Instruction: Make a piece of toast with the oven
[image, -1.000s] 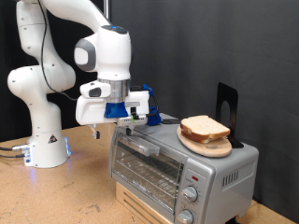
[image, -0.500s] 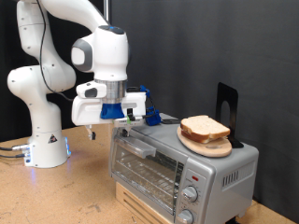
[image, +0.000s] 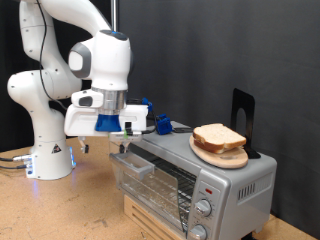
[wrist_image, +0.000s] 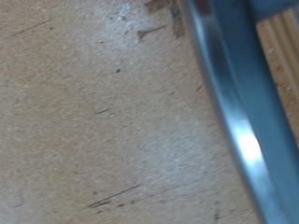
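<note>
The piece of toast (image: 218, 136) lies on a round wooden plate (image: 224, 158) on top of the silver oven (image: 238, 182) at the exterior view's right. The oven's glass door (image: 150, 180) is tilted partly open, its top edge swung out towards the exterior view's left. My gripper (image: 122, 143) hangs at the door's upper edge, its fingers visible below its body. The wrist view shows no fingers, only a shiny metal bar (wrist_image: 234, 112) running across the speckled table (wrist_image: 93, 121).
The oven stands on a wooden block (image: 150, 222). A flat black stand (image: 243, 112) rises behind the plate. The arm's white base (image: 48, 155) stands at the exterior view's left on the wooden table (image: 60, 212).
My gripper has moved towards the exterior view's left and slightly down. The oven door has swung from shut to partly open along with it.
</note>
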